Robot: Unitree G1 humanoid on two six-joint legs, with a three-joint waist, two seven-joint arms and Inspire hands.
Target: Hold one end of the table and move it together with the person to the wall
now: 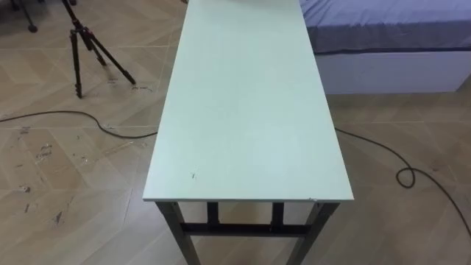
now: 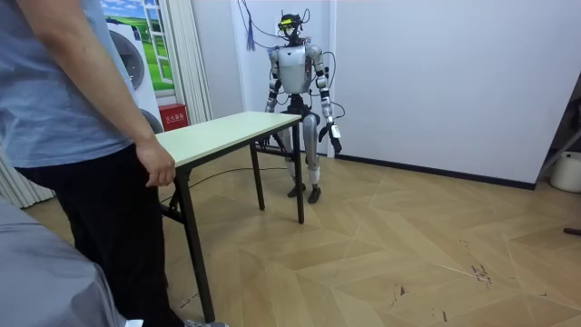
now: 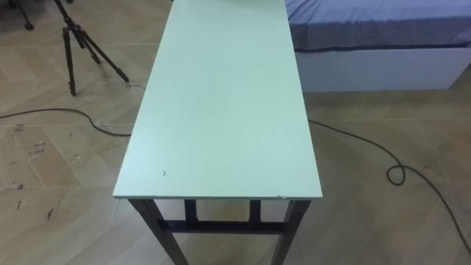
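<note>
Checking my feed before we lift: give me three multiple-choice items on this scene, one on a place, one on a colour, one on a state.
1. Where does the tripod stand?
A. On the floor, to the robot's left of the table
B. On top of the table
C. Under the table

2. What colour is the table's top?
A. Red
B. Pale green-white
C. Black

3. How is the robot's left hand placed?
A. Flat on the table
B. Holding the tripod
C. Hanging beside its thigh, off the table

Key:
1 A: in the eye views the tripod stands on the wooden floor, left of the table.
2 B: the top reads pale against the brown floor.
3 C: in the room view the left hand hangs by the leg, apart from the table.
</note>
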